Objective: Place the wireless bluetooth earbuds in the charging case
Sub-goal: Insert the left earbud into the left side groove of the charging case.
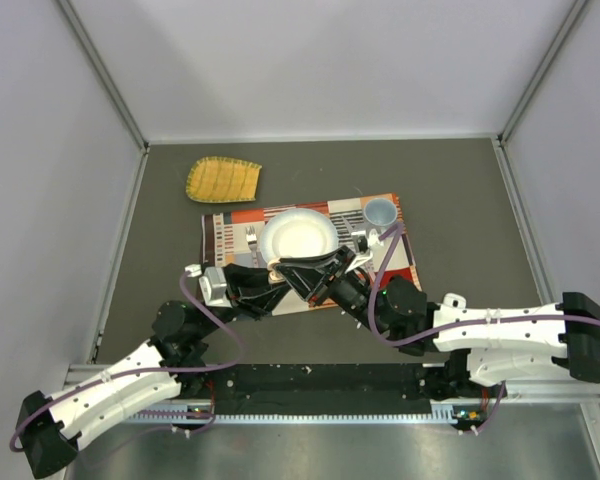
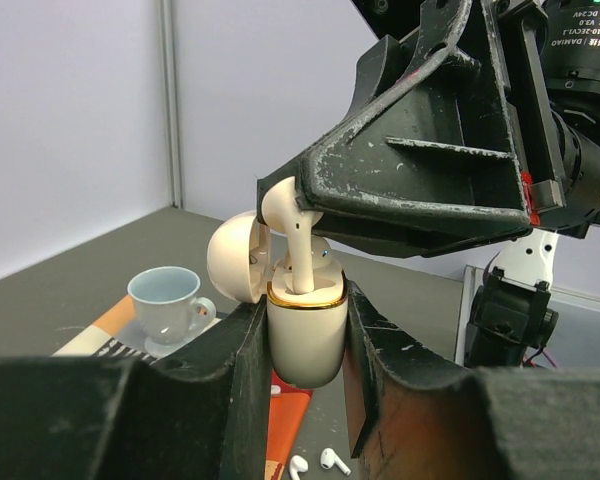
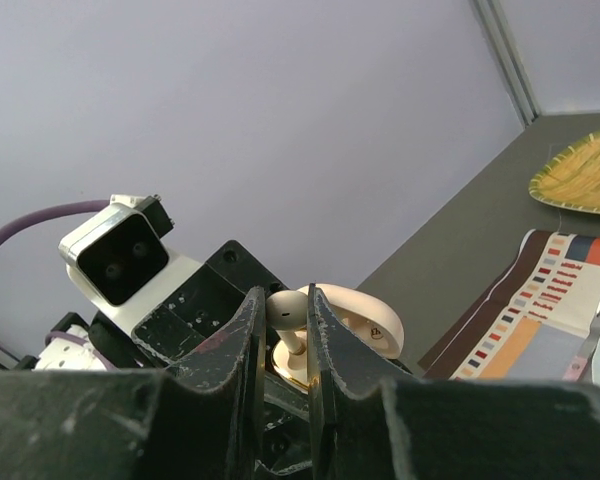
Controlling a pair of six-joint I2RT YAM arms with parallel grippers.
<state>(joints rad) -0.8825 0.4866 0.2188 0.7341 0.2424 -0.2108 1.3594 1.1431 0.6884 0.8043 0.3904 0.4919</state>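
My left gripper (image 2: 302, 322) is shut on the cream charging case (image 2: 305, 345), which has a gold rim and an open lid (image 2: 232, 258), and holds it upright above the table. My right gripper (image 3: 284, 300) is shut on the head of a cream earbud (image 3: 288, 310). The earbud's stem (image 2: 300, 262) stands in the case's socket. Two white earbuds (image 2: 315, 463) lie on the table below the case. In the top view the two grippers meet, left (image 1: 275, 290) and right (image 1: 315, 280), at the plate's near edge, and they hide the case there.
A patterned placemat (image 1: 225, 235) carries a white plate (image 1: 270, 240), a fork (image 1: 251, 240) and a pale blue cup (image 1: 380, 212). A yellow dish (image 1: 223, 179) lies at the back left. Grey walls close the table's sides.
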